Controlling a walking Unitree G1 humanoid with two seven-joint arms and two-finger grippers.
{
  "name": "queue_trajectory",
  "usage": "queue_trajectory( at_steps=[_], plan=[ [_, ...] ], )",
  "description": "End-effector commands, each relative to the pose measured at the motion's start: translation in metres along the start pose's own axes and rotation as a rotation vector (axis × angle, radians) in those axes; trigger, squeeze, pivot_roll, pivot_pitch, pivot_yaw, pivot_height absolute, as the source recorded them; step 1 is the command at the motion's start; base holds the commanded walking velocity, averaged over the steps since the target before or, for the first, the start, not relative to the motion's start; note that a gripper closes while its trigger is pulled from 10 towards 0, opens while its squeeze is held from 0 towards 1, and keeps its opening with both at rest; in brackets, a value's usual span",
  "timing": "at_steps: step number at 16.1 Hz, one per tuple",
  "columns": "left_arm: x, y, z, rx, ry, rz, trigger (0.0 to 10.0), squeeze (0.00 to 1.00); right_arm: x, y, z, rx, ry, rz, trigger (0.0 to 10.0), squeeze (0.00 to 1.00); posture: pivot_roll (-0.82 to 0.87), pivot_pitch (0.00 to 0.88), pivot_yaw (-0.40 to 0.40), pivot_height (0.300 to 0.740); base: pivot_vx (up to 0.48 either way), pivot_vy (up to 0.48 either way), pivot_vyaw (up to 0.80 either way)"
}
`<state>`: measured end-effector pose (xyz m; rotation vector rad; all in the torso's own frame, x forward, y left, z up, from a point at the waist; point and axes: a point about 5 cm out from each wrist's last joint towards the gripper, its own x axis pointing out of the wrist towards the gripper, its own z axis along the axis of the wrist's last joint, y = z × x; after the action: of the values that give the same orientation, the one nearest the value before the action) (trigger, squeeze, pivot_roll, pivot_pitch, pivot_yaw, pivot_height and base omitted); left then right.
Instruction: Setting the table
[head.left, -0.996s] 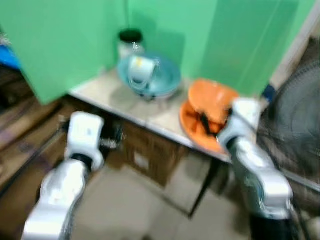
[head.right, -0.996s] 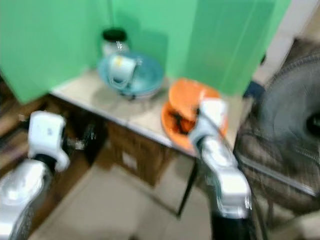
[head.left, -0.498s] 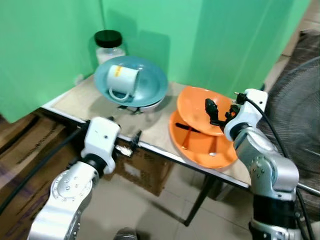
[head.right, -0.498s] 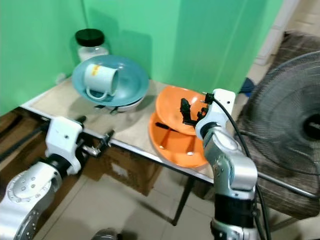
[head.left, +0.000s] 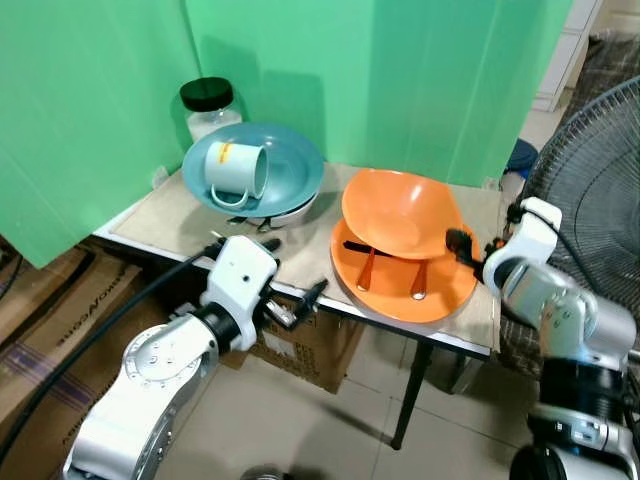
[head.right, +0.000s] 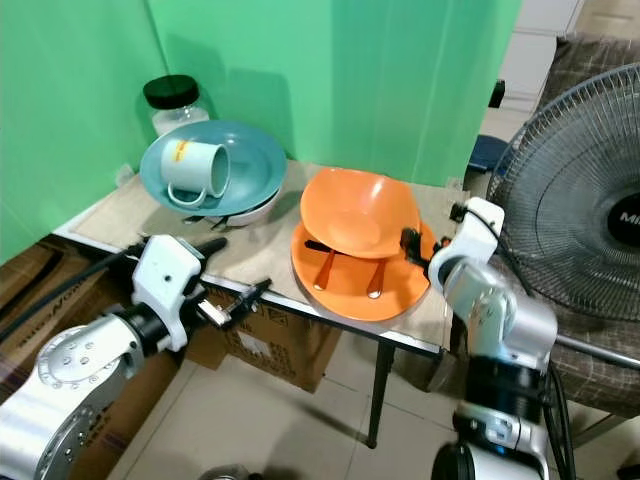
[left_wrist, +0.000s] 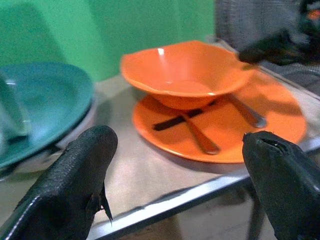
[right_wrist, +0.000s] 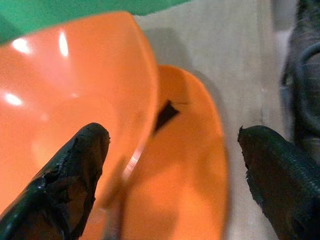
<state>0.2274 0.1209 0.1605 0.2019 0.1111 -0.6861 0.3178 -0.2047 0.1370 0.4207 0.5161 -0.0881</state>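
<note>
- Left eye view, nearest first: the left gripper (head.left: 300, 305) hangs at the front edge of the table (head.left: 300, 245), fingers spread wide and empty, above the tabletop and not touching any dish. It looks poised to come toward the orange stack, which its wrist camera frames between the 2 fingers.
- At the right corner, the right gripper (head.left: 462, 243) sits at the rim of the orange plate (head.left: 440, 296). Its wrist view shows the fingers (right_wrist: 75, 170) parted, 1 over the bowl's rim, the other out beyond the plate's edge; nothing is pinched yet. I judge it is lining up to take the bowl or plate by the rim.
- The orange bowl (head.left: 400, 212) stands inside the plate, propped on 2 spoons (left_wrist: 200, 141) whose handles run under it, so it sits slightly tilted; lifting it carelessly could drag the cutlery along.
- Further back, a teal plate (head.left: 290, 165) stacked on a white dish carries a pale mug (head.left: 236, 168) lying on its side, likely stored there, not yet laid out.
- Farthest, a black-lidded jar (head.left: 207, 104) stands against the green backdrop (head.left: 420, 70).
- A floor fan (head.right: 590, 180) stands close to the right arm, limiting its room to swing outward.
</note>
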Motion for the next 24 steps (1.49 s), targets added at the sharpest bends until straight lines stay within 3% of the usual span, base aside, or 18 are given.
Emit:
queue_trajectory(
  at_steps=[1, 5, 7, 8, 9, 10, 11, 18, 24],
  plan=[
    [0.001, 0.0, 0.001, -0.002, 0.002, -0.028, 10.0, 0.0, 0.002, 0.004, -0.001, 0.06, 0.043, 0.032, 10.0, 0.0, 0.05, 0.0, 0.083, 0.74, 0.0, 0.0, 0.0],
    [-0.001, -0.005, -0.006, 0.0, 0.029, -0.059, 10.0, 0.0, 0.009, 0.011, -0.002, 0.275, 0.096, 0.141, 10.0, 0.0, 0.05, 0.0, 0.077, 0.74, 0.0, 0.0, 0.0],
    [-0.001, -0.006, -0.007, 0.0, 0.028, -0.059, 10.0, 0.0, 0.011, 0.016, -0.005, 0.297, 0.144, 0.16, 10.0, 0.0, 0.06, 0.0, 0.056, 0.74, 0.0, 0.0, 0.0],
    [-0.001, -0.007, -0.007, 0.001, 0.026, -0.055, 10.0, 0.0, 0.012, 0.019, -0.006, 0.301, 0.156, 0.172, 5.6, 0.0, 0.07, 0.0, 0.047, 0.74, 0.0, 0.0, 0.0],
    [-0.001, -0.007, -0.007, 0.0, 0.023, -0.047, 10.0, 0.0, 0.014, 0.024, -0.008, 0.293, 0.172, 0.178, 3.7, 0.0, 0.07, 0.0, 0.041, 0.74, 0.0, 0.0, 0.0],
    [-0.001, -0.007, -0.007, -0.001, 0.023, -0.045, 10.0, 0.0, 0.016, 0.025, -0.009, 0.281, 0.174, 0.173, 2.6, 0.0, 0.07, 0.0, 0.039, 0.74, 0.0, 0.0, 0.0],
    [-0.002, -0.008, -0.008, -0.002, 0.025, -0.045, 10.0, 0.0, 0.017, 0.026, -0.009, 0.285, 0.179, 0.17, 0.4, 0.0, 0.07, 0.0, 0.036, 0.74, 0.0, 0.0, 0.0],
    [-0.002, -0.01, -0.009, -0.003, 0.022, -0.046, 10.0, 0.0, 0.026, 0.031, -0.005, 0.397, 0.136, 0.157, 0.0, 0.0, 0.07, 0.0, 0.032, 0.74, 0.0, 0.0, 0.0],
    [0.0, -0.01, -0.008, -0.001, 0.019, -0.047, 10.0, 0.0, 0.028, 0.032, -0.007, 0.411, 0.142, 0.152, 0.0, 0.0, 0.07, 0.0, 0.032, 0.74, 0.0, 0.0, 0.0]
  ],
)
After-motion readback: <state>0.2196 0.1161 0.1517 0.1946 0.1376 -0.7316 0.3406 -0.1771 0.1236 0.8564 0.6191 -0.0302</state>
